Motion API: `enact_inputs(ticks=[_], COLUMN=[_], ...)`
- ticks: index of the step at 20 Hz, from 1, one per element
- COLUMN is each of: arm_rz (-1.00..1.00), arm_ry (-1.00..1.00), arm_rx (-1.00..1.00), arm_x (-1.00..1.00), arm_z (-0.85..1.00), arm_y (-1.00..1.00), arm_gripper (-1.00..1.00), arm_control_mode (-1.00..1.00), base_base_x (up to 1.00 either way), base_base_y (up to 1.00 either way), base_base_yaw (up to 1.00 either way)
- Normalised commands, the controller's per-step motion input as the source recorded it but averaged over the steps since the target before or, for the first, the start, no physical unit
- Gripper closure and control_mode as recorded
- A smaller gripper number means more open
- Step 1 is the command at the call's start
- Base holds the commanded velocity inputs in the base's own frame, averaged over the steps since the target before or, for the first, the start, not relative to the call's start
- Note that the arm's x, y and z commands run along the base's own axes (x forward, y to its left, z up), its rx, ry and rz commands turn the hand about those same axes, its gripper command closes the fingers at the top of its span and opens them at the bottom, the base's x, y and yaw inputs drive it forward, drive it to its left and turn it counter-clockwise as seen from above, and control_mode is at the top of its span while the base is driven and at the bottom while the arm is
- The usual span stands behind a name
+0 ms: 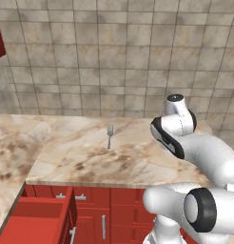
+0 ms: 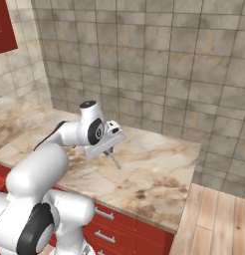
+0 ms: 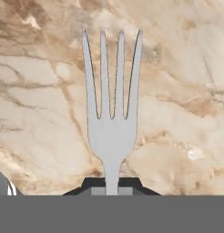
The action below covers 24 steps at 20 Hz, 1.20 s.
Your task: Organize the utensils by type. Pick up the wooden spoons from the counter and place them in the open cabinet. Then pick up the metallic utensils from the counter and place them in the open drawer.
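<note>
Fingers (image 3: 93,183) of my dark two-finger gripper (image 3: 112,186) clamped one thin silver-grey metal fork (image 3: 112,123) over the beige marbled counter (image 3: 41,113), another fork (image 1: 109,136) lay mid-frame, and the red open drawer (image 1: 35,221) at lower left awaited both.

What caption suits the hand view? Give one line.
Gripper holds a grey four-tined fork above the marbled counter.

You're looking at a kitchen: a beige, brown-veined stone counter (image 1: 90,157) runs over red base cabinets with silver bar handles (image 1: 109,214), a grey-brown tiled wall (image 1: 114,57) rises behind, a red open drawer (image 1: 40,221) sits left, wooden floor (image 2: 216,224) right.
</note>
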Motion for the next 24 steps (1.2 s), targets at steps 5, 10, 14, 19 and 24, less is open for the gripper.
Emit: enact_inputs(ticks=[5, 10, 14, 19, 24], arm_rz=[0.35, 0.08, 0.00, 0.00, 0.00], arm_ry=[0.00, 0.00, 0.01, 0.00, 0.00], arm_rx=[0.00, 0.00, 0.00, 0.00, 0.00], arm_x=[-0.40, -0.17, 0.00, 0.00, -0.04], arm_z=[0.27, 0.15, 0.00, 0.00, 0.00], arm_y=[0.00, 0.00, 0.00, 0.00, 0.00], arm_gripper=[1.00, 1.00, 1.00, 1.00, 1.00], arm_control_mode=[-1.00, -1.00, -1.00, -1.00, -1.00], base_base_x=[0.00, 0.00, 0.00, 0.00, 0.00], base_base_y=[0.00, 0.00, 0.00, 0.00, 0.00], base_base_yaw=[0.00, 0.00, 0.00, 0.00, 0.00])
